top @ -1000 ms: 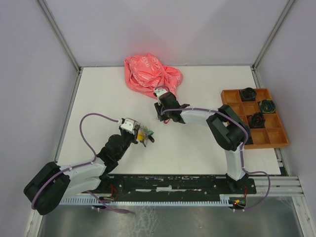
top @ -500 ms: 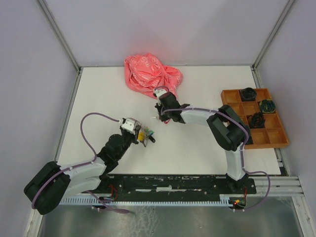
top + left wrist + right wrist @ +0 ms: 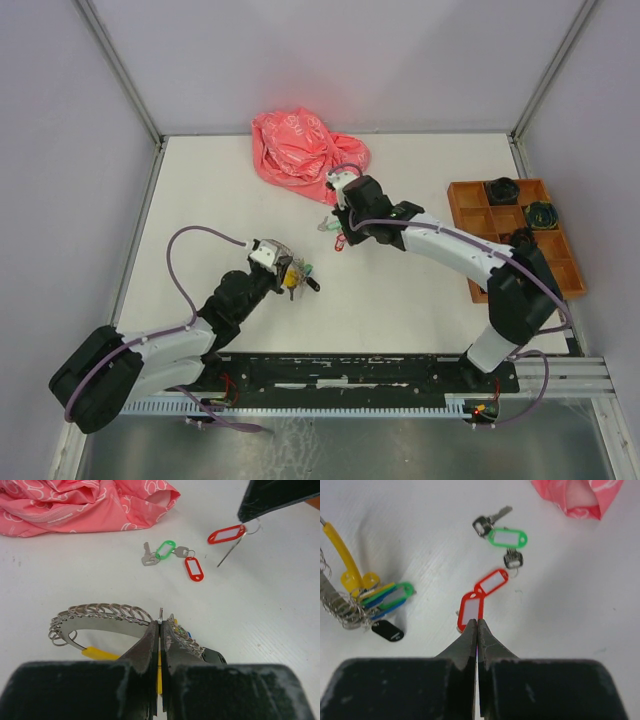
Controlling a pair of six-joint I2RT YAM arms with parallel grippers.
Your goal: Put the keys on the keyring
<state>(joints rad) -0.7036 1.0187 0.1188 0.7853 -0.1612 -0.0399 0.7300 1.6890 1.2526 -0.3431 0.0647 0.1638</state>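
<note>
**A:** Where is the large thin silver wire keyring point(image 3: 100, 614)?

**B:** In the left gripper point(image 3: 160, 627). Its jaws are pinched fully together on the wire itself, low over the white table point(image 3: 420, 300). Seen from above, that is about 8 o'clock from the table's middle. The bunch of silver keys with yellow, blue and green plastic tags point(image 3: 375, 600) hangs from the keyring at about 4 o'clock of the fingers.

**A:** And the right gripper point(image 3: 477, 625)?

**B:** Closed tight as well, nipping the end of the oval red plastic tag on a small silver key point(image 3: 471, 609). From the left wrist camera that red-tagged key sits at 1 o'clock. The tag hangs under the black fingers and the blade slants down below it. I can't tell whether the tip touches the table.

**A:** The other loose keys?

**B:** They lie flat on the table, just past the right fingertips at 12 to 1 o'clock in the right wrist view. The nearest is a second key with a red oval tag point(image 3: 491, 582), just beside the held tag. Beyond it is a silver key with a green oval plastic tag point(image 3: 507, 537). Both are apart from the keyring.

**A:** Anything else?

**B:** A crumpled pink plastic bag point(image 3: 305, 148) lies at 12 o'clock, near the far edge. An orange compartment tray point(image 3: 555, 275) sits at 3 o'clock, holding dark coiled things too small to name.
</note>
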